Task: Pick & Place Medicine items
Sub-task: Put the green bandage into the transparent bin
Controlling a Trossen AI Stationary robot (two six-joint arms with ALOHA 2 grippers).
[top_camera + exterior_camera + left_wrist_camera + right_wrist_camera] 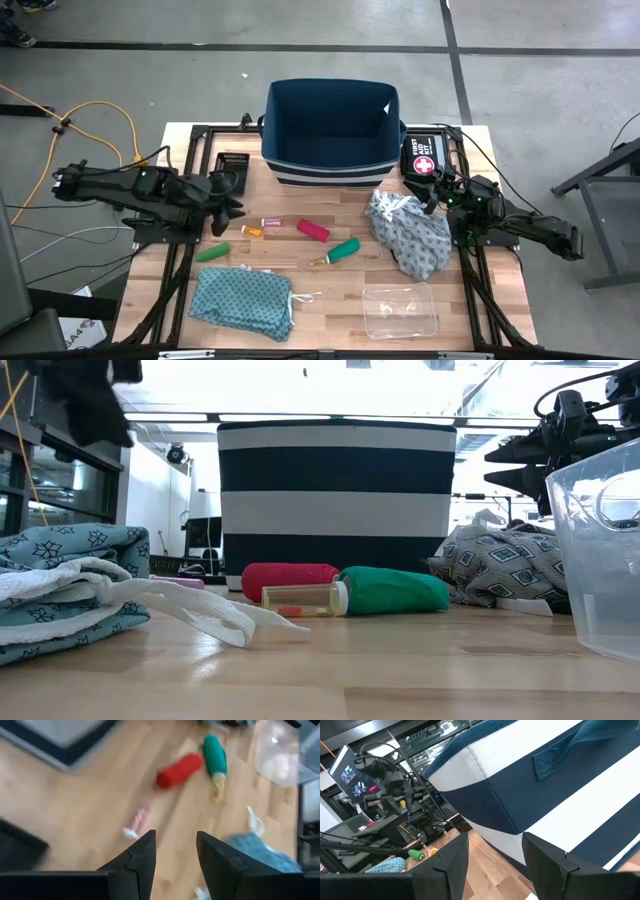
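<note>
Left gripper (232,205) hovers near the small orange bottle.

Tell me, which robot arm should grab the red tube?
Probably the left. The left gripper hangs open well to the left of the red tube and its camera looks toward it. The right gripper sits farther away, past the grey cloth, facing the striped basket.

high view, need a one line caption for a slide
Left gripper hovers open near small medicine items on the wooden table; the right gripper waits open beside the striped bin.
</note>
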